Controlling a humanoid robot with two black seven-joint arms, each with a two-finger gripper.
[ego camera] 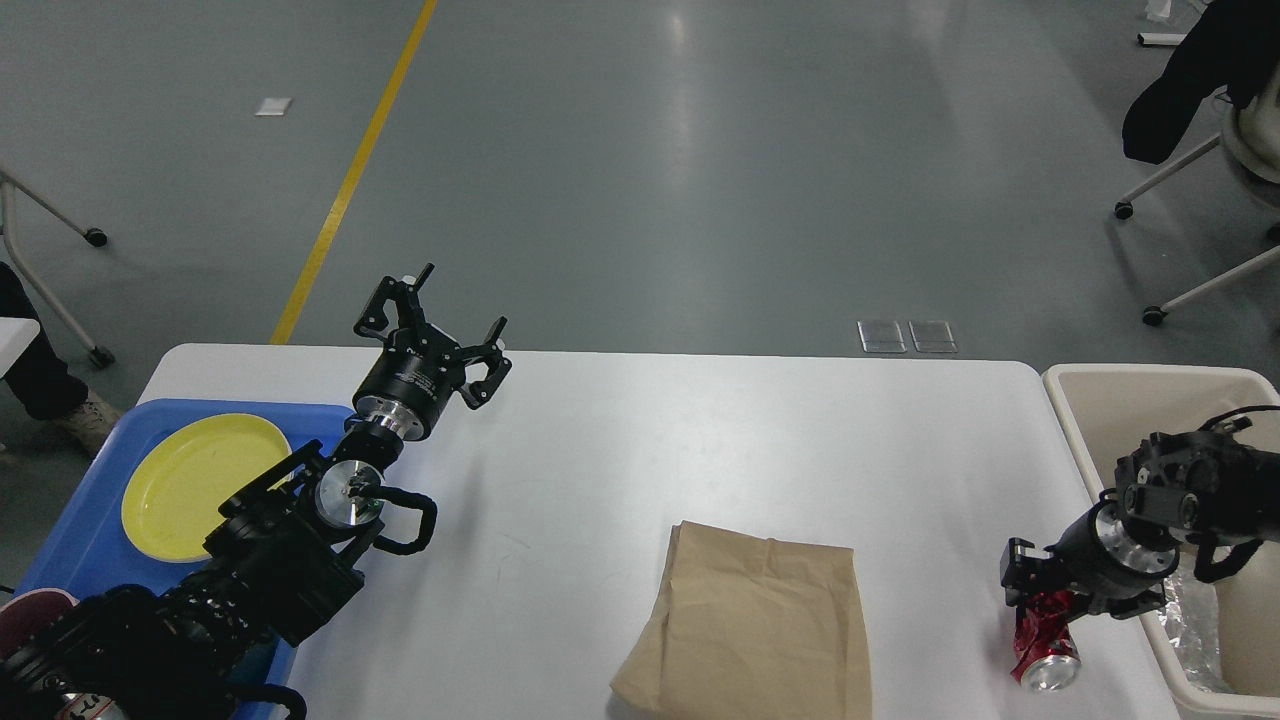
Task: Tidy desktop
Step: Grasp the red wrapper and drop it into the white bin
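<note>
Head view of the desktop point(600, 450), a large white tabletop with rounded corners that fills the lower half of the scene; all positions below are given relative to it.

Blue plastic tray point(90, 545): rests on the desktop's left end and overhangs that edge. It holds a yellow plate point(195, 485), lying flat in the tray's far half. At the tray's near corner the rim of a dark red cup point(25, 612) shows, largely hidden by the arm.

Beige plastic bin point(1130, 400): stands just off the desktop's right end, its rim beside the table edge. Crumpled silver foil point(1190, 625) lies inside against the wall nearest the desktop; the remaining contents are hidden by the arm.

Brown paper bag point(755, 625): lies flat and creased on the desktop, near its front edge, right of centre.

Crushed red soda can point(1045, 645): at the desktop's front right corner, close to the bin, tilted with its silver end toward the viewer.

Left gripper point(440, 325): raised over the desktop's far left edge, just beyond the tray, fingers spread wide and holding nothing.

Right gripper point(1035, 590): reaches from over the bin toward the desktop, its fingers closed around the upper end of the can.
</note>
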